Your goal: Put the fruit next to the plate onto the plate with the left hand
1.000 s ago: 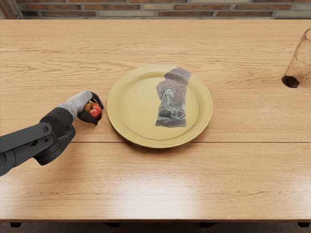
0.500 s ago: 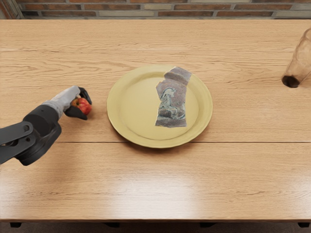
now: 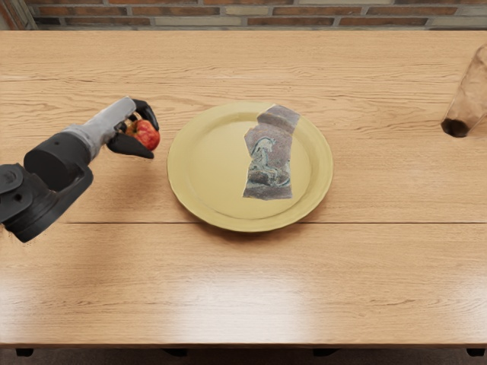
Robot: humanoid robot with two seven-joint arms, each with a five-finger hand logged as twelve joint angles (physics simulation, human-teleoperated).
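Wooden table (image 3: 243, 289), near edge at 6 o'clock, bare plank surface across the foreground. Left arm (image 3: 42, 179) in from the 9 o'clock edge, dark bulky forearm low at 8 o'clock, grey wrist slanting up toward 1 o'clock. Left hand (image 3: 126, 128) at the end of it, dark fingers (image 3: 145, 112) curled closed round the fruit (image 3: 147, 135), thumb side below and fingers over the top. Fruit small, red with a yellow-orange patch, pinched in that grasp, just outside the rim of the plate (image 3: 205, 163) between 9 and 10 o'clock of the plate's centre, not over the plate. Contact between fruit and table: cannot tell. Plate round, pale yellow, mid-table. On the plate, right of its centre, a flat grey patterned piece (image 3: 268, 156), elongated from 6 to 12 o'clock, upper end close to the rim. Well apart at 3 o'clock of the scene, a brownish vessel (image 3: 466, 103) cut by the frame edge, dark at its base. Brick wall (image 3: 243, 11) beyond the far table edge at 12 o'clock.
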